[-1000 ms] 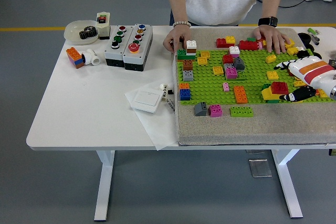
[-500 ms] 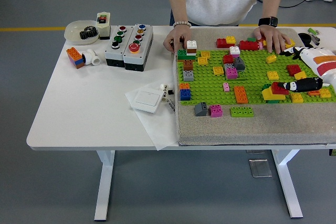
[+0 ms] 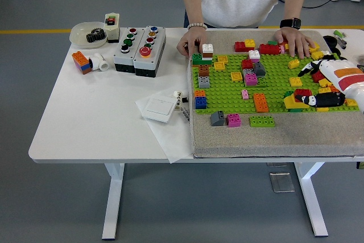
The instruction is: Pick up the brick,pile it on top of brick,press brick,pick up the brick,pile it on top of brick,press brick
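Note:
My right hand [image 3: 305, 86] reaches in from the right edge over the green baseplate [image 3: 276, 86]. Its fingers are spread, with one black finger [image 3: 322, 99] lying low beside a red brick [image 3: 302, 92] that sits on top of a yellow brick [image 3: 292, 104]. Another finger [image 3: 310, 67] points left above them. Nothing is gripped between the fingers. Whether the low finger touches the red brick is unclear. My left arm is out of sight.
A person stands at the far side with one hand [image 3: 190, 42] on the plate's far left corner and the other hand [image 3: 296, 41] on its far edge. Several loose bricks dot the plate. Button boxes [image 3: 139, 49], a bowl [image 3: 86, 34] and a white switch [image 3: 154, 108] lie to the left.
My right hand was beside the red brick on the yellow one and drew up and back to the right. It has since come down again beside that red brick.

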`<state>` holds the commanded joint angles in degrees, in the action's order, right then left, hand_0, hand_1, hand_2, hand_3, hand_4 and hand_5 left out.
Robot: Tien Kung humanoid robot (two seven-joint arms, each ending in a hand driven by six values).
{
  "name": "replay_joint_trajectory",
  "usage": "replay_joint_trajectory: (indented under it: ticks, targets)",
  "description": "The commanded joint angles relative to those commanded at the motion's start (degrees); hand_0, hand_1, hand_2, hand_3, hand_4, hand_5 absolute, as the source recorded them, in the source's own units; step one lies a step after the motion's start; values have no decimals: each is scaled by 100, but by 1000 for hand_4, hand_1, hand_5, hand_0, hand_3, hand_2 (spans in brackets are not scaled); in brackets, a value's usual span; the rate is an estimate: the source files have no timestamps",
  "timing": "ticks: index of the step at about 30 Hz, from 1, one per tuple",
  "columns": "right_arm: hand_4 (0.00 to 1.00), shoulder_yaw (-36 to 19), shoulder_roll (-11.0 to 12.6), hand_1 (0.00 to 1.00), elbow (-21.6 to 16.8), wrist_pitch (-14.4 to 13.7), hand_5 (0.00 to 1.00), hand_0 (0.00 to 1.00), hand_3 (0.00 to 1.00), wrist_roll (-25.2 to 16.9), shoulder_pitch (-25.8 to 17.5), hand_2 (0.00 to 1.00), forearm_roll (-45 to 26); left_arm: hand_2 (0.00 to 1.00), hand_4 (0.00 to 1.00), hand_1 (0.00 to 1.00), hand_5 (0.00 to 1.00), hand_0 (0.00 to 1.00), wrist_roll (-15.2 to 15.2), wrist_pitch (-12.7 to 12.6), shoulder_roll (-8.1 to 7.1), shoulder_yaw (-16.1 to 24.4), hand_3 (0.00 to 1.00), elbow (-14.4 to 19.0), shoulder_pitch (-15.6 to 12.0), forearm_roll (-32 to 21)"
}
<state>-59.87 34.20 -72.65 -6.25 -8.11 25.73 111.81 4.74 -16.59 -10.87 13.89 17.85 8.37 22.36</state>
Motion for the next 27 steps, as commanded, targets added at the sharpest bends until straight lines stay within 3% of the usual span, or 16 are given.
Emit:
replay_joint_trajectory:
  ticks: [4,11,27]
  targets:
    - [877,14,25,598,-203,92,356,604,600,40,-140,632,-83,816,660,798,652,788,6,4,-2,8,642,0,-1,18]
    - [872,102,8,598,-217,149,364,597,597,44,-185,628,-120,815,660,797,653,788,6,5,-4,9,642,0,1,23]
    - [865,274,-147,601,258,150,389,607,601,20,-81,631,-220,814,660,796,653,788,14,3,-2,17,642,1,1,40]
